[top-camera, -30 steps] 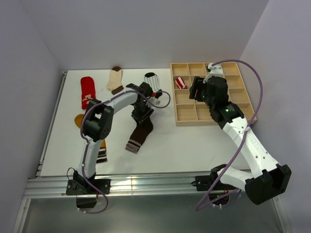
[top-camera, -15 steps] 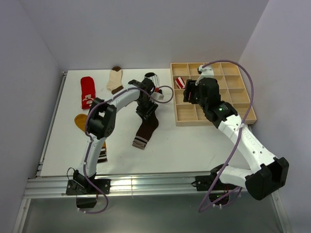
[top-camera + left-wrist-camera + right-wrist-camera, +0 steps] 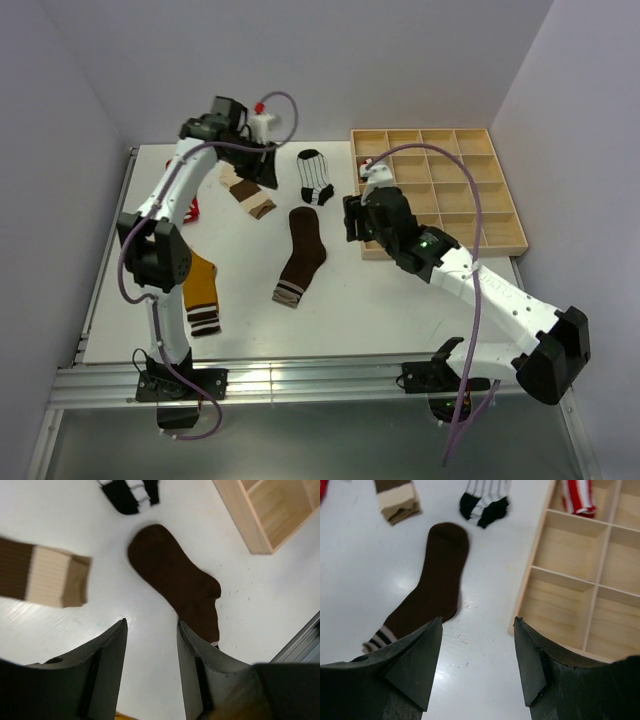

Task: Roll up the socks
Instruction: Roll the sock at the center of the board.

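**Both arms held empty fingers above flat socks**

The left gripper [image 3: 151, 652] hung high over the white surface [image 3: 380, 300], its fingers [image 3: 112, 655] parted with nothing between them. Its wrist view looked down on the dark brown sock [image 3: 175, 580], which lay flat and unrolled near the middle of the surface, toe toward the back and striped cuff toward the near edge.

The right gripper [image 3: 477, 660] hovered just left of the wooden tray [image 3: 480, 200], its fingers [image 3: 420, 665] also spread and holding nothing. The brown sock lay below and ahead of it.

Behind the brown sock's toe lay the white sock with black stripes [image 3: 314, 176], close but apart from it. The cream-and-brown sock [image 3: 250, 195] lay to its left, partly under the left arm. The mustard sock [image 3: 200, 290] lay stretched out near the left arm's base, striped cuff toward the near edge. The red sock [image 3: 192, 210] showed only as a sliver behind that arm.

The red-white striped sock [image 3: 577, 495] sat inside a tray compartment along the tray's left edge, seen best from the right wrist. The tray's other visible compartments showed bare wood.
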